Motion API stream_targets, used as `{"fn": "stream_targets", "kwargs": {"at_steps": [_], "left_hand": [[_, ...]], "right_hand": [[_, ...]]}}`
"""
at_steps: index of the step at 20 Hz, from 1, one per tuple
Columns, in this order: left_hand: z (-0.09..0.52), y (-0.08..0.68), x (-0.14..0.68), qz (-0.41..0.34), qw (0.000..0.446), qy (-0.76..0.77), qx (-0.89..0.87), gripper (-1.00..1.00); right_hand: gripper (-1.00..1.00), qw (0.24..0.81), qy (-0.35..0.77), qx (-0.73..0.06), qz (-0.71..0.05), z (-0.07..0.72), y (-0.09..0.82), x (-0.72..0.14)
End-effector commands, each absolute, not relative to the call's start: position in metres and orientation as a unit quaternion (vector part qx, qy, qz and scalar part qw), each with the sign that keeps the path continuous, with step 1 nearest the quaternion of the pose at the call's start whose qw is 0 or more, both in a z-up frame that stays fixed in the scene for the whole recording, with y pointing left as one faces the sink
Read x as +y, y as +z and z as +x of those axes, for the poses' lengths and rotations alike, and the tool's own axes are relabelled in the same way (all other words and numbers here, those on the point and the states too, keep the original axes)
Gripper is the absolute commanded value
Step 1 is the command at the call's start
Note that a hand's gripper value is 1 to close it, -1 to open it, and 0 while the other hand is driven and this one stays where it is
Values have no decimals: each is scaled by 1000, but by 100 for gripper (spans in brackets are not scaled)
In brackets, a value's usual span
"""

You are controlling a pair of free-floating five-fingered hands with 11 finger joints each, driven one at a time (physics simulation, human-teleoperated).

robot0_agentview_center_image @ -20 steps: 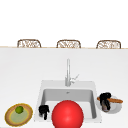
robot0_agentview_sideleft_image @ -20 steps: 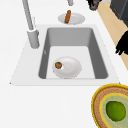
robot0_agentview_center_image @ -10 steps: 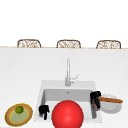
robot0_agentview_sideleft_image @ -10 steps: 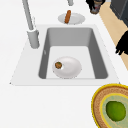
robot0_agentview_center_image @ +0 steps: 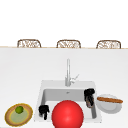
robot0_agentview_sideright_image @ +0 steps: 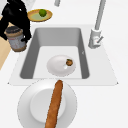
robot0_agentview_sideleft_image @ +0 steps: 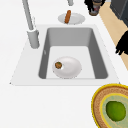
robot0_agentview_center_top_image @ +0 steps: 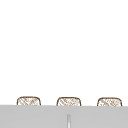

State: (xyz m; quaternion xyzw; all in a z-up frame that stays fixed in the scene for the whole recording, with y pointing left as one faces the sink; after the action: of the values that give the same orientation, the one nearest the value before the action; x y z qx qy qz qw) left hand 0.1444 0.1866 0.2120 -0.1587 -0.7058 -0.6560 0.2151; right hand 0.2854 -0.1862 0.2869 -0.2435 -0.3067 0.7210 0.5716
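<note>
Right hand [robot0_agentview_center_image: 89, 93] is closed around a small grey jar with a dark lid [robot0_agentview_sideright_image: 15, 39], with its fingers curled over the top and down the side. In the right side view the jar hangs in the air near the front edge of the grey rectangular sink [robot0_agentview_sideright_image: 58, 33], on the left of the picture, and stands almost upright. In the front view it is just beside a white round plate [robot0_agentview_center_image: 110, 107] that carries a long brown bread stick [robot0_agentview_center_image: 110, 100].

Left hand [robot0_agentview_center_image: 43, 110] hovers at the front left corner of the sink with its fingers curled down, and it holds nothing. Near it, on the counter, lies a round woven plate with a yellow rim [robot0_agentview_center_image: 9, 117] and a green lime [robot0_agentview_center_image: 19, 109] on it.

Inside the basin a white shallow bowl [robot0_agentview_sideleft_image: 71, 68] rests on the bottom, with a small brown piece of food [robot0_agentview_sideleft_image: 58, 65] at its edge. A tall grey metal faucet [robot0_agentview_center_image: 67, 72] stands behind the sink. A big red ball [robot0_agentview_center_image: 67, 114] covers the front of the sink in the front view.
</note>
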Motion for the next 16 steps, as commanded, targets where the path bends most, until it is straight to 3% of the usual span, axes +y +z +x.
{"fn": "stream_targets", "kwargs": {"at_steps": [1, 16], "left_hand": [[144, 212, 187, -159, 215, -656, -706, 0], [144, 212, 187, -159, 215, -656, -706, 0]], "right_hand": [[100, 604, 691, -298, -263, 296, 291, -178], [100, 575, 717, -284, -274, 301, 287, -63]]}}
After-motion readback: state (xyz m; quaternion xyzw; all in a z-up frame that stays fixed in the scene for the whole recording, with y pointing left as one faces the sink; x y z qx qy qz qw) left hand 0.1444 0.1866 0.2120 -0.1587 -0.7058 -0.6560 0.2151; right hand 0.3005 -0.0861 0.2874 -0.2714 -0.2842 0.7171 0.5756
